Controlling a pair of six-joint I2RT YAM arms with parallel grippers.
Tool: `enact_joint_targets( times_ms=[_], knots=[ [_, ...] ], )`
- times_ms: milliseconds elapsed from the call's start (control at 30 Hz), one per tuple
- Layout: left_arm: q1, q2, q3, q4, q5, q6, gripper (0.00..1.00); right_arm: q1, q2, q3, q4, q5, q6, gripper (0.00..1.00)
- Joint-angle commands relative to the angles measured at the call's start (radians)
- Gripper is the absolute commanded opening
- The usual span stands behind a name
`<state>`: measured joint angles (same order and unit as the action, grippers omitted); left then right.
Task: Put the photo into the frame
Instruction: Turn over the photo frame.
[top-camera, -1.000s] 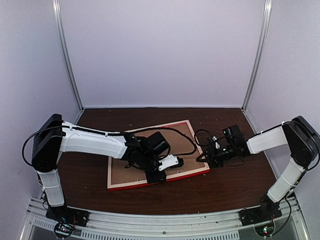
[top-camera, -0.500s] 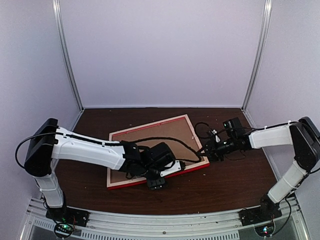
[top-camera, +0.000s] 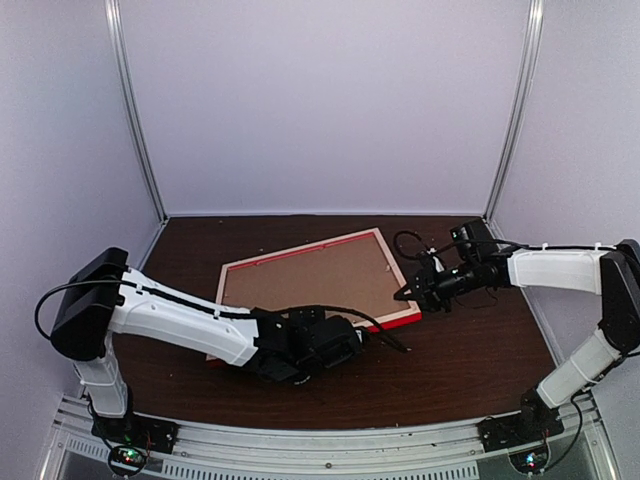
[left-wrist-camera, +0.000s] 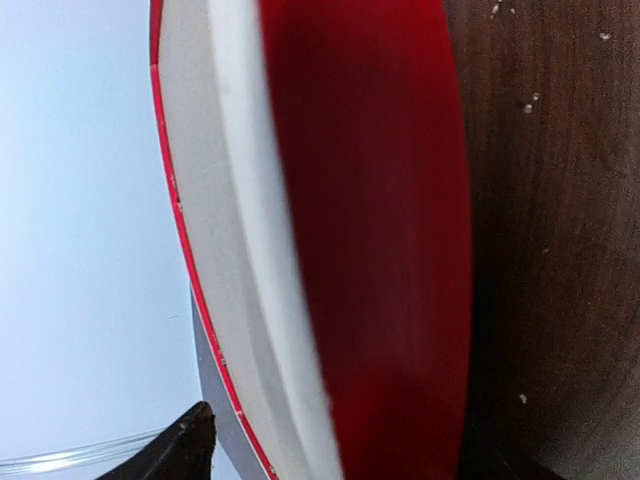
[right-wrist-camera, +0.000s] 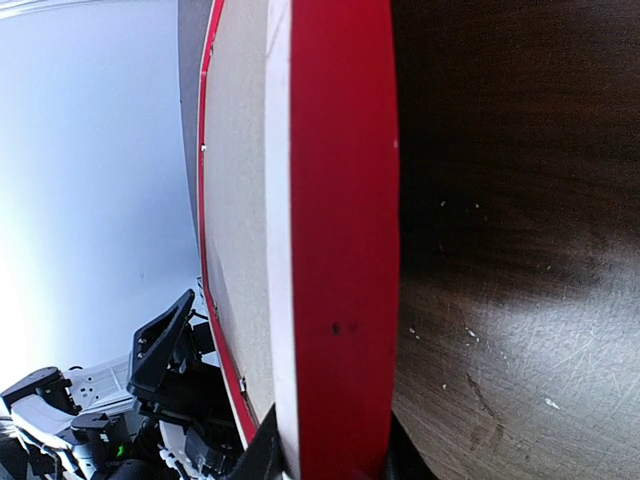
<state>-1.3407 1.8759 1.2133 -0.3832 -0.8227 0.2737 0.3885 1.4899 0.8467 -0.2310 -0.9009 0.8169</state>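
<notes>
Two claws are seen at one big, thin wooden picture frame, glossy red at its edge. It is back-up, with its near edge held up off the dark brown table, in the middle of the top view. A plain brown board is seen inside it. At the right corner of the picture frame, the red edge is pinched by the right claw. Dark fingers are pressed on both sides of it in the right wrist view. At the near edge, low in the middle of the top view, the left claw is spread wide. The red edge is seen between its fingers, but it is not squeezed.
</notes>
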Motion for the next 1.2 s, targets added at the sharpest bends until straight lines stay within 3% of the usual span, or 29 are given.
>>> enact_joint_targets(
  times_ms=[0, 167, 367, 500, 633, 833, 1000, 1100, 1167],
  knots=[
    [-0.010, 0.006, -0.009, 0.091, -0.136, 0.056, 0.80, 0.001, -0.039, 0.046, -0.031, -0.012, 0.010, 0.00],
    [-0.012, -0.013, -0.011, 0.103, -0.132, 0.069, 0.74, 0.002, -0.024, 0.043, -0.027, -0.009, 0.009, 0.00],
    [-0.014, -0.044, -0.018, 0.104, -0.108, 0.071, 0.49, 0.001, -0.011, 0.046, -0.022, -0.007, 0.010, 0.05],
    [-0.014, -0.067, -0.020, 0.109, -0.092, 0.073, 0.39, 0.001, -0.004, 0.048, -0.030, -0.005, 0.002, 0.11],
    [-0.014, -0.091, -0.020, 0.121, -0.073, 0.086, 0.29, 0.000, -0.002, 0.056, -0.044, -0.004, -0.009, 0.20],
    [-0.014, -0.120, -0.005, 0.134, -0.068, 0.125, 0.12, -0.002, -0.008, 0.093, -0.121, 0.020, -0.061, 0.44],
    [-0.014, -0.140, 0.028, 0.140, -0.081, 0.180, 0.00, -0.010, -0.006, 0.120, -0.179, 0.031, -0.105, 0.52],
    [-0.012, -0.157, 0.049, 0.148, -0.101, 0.229, 0.00, -0.031, -0.015, 0.140, -0.241, 0.047, -0.149, 0.58],
    [-0.011, -0.176, 0.062, 0.156, -0.111, 0.262, 0.00, -0.054, -0.026, 0.158, -0.297, 0.062, -0.184, 0.69]
  ],
)
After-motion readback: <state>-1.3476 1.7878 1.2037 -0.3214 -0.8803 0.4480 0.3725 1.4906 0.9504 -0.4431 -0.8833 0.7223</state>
